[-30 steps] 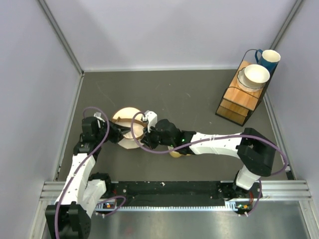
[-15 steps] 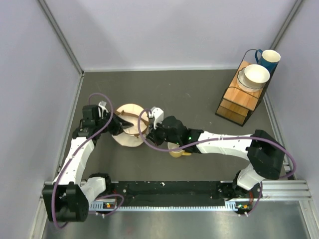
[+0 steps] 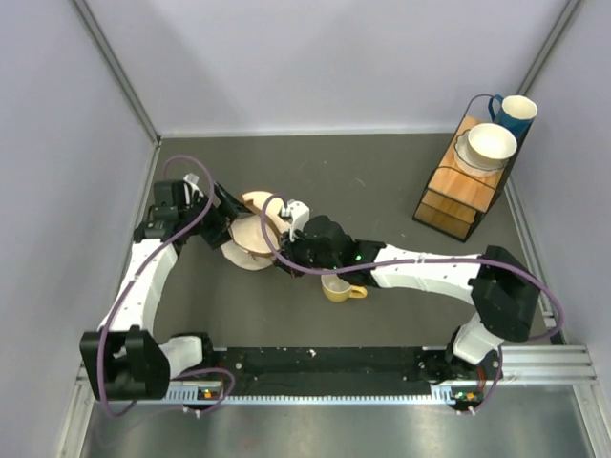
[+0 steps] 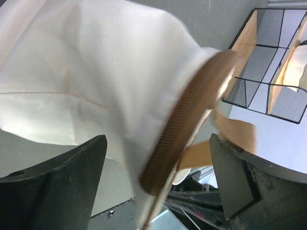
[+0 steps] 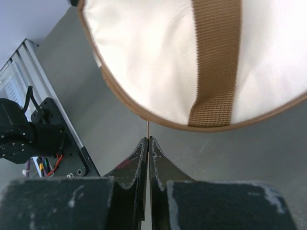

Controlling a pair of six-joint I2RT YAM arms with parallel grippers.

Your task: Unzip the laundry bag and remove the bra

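The laundry bag [image 3: 250,234], a cream drum shape with brown rim trim, lies tilted on the dark table between both arms. My left gripper [image 3: 221,218] stands open around its left side. In the left wrist view the bag [image 4: 96,72] and its brown rim [image 4: 187,115] pass, blurred, between the spread fingers of the left gripper [image 4: 157,143]. My right gripper [image 5: 148,140] is shut on a thin brown pull that runs from the bag's rim [image 5: 144,117]. The bag's brown strap [image 5: 214,57] crosses its cream face. The bra is hidden.
A yellow mug [image 3: 336,288] stands just under the right forearm. At the back right a wire rack [image 3: 463,186] carries a white bowl [image 3: 491,143] and a blue mug [image 3: 516,113]. Grey walls close the table in on three sides.
My left gripper was shut on the bag and has opened wide. The left arm moved towards the back, and the bag shifted and tilted. The right gripper stayed shut.
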